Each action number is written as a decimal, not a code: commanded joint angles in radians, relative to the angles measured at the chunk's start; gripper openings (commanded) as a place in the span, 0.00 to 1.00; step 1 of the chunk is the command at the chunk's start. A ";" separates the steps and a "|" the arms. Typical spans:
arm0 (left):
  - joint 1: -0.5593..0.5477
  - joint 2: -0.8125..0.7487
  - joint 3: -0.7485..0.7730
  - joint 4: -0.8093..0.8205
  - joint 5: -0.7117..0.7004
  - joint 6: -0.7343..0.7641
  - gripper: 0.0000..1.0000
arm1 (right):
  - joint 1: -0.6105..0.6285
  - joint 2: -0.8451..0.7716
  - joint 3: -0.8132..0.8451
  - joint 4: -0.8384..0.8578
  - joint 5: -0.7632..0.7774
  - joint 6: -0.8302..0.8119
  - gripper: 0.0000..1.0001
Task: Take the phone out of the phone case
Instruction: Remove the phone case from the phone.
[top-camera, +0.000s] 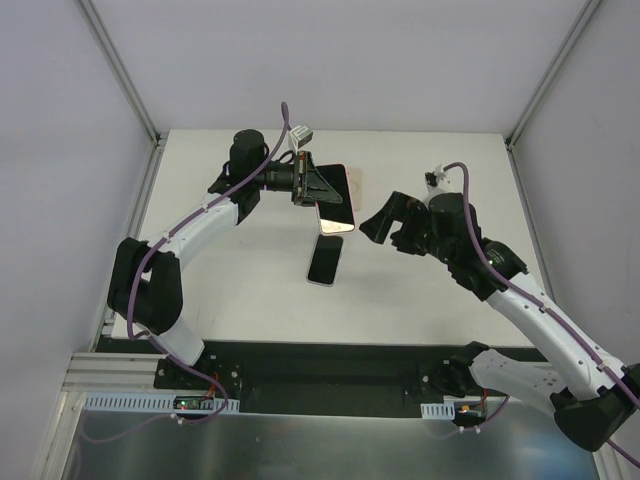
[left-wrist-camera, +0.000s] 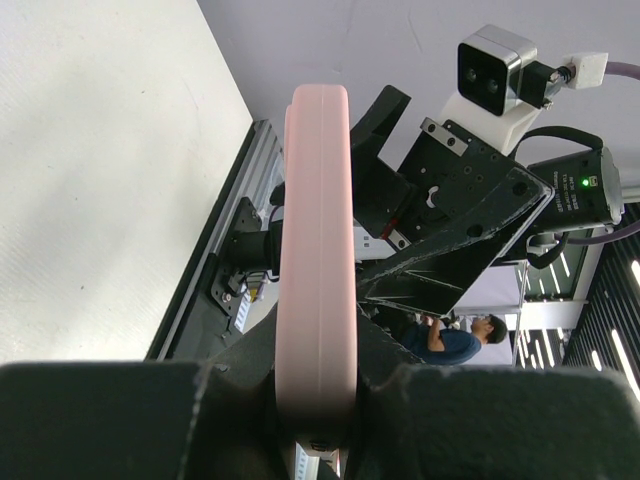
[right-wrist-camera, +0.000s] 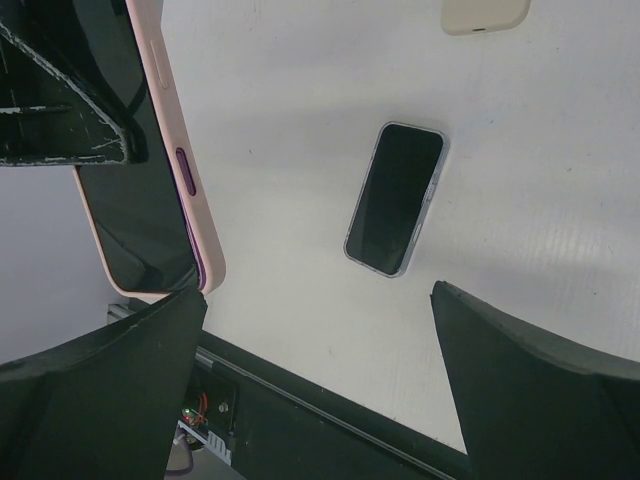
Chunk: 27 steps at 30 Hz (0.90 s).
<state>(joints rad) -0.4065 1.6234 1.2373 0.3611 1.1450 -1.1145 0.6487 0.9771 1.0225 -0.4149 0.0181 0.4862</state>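
My left gripper (top-camera: 318, 186) is shut on a pink phone case (top-camera: 337, 208) with a dark-screened phone in it, held roughly flat above the table's far middle. The left wrist view shows the case's pink side (left-wrist-camera: 318, 250) clamped between the fingers (left-wrist-camera: 140, 420). My right gripper (top-camera: 388, 228) is open and empty just right of the case. In the right wrist view the case (right-wrist-camera: 170, 170) hangs at the upper left, its lower corner right by my left finger (right-wrist-camera: 100, 390). I cannot tell if they touch.
A second phone in a clear case (top-camera: 325, 262) lies screen-up on the white table (top-camera: 240, 290) below the held one; it also shows in the right wrist view (right-wrist-camera: 395, 198). A beige case (right-wrist-camera: 485, 12) lies farther back. The table's black front edge (right-wrist-camera: 330, 400) is close.
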 joint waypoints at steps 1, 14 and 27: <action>-0.006 -0.013 0.036 0.072 0.038 0.004 0.00 | 0.005 0.009 0.008 0.041 -0.009 0.005 0.99; -0.012 -0.014 0.044 0.065 0.033 0.008 0.00 | 0.005 0.031 -0.001 0.057 -0.046 0.000 0.99; -0.026 -0.030 0.094 0.059 0.036 -0.002 0.00 | 0.003 0.104 -0.029 0.051 0.036 -0.024 0.99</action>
<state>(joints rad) -0.4061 1.6257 1.2514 0.3508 1.1389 -1.0885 0.6487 1.0416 1.0172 -0.3824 0.0017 0.4835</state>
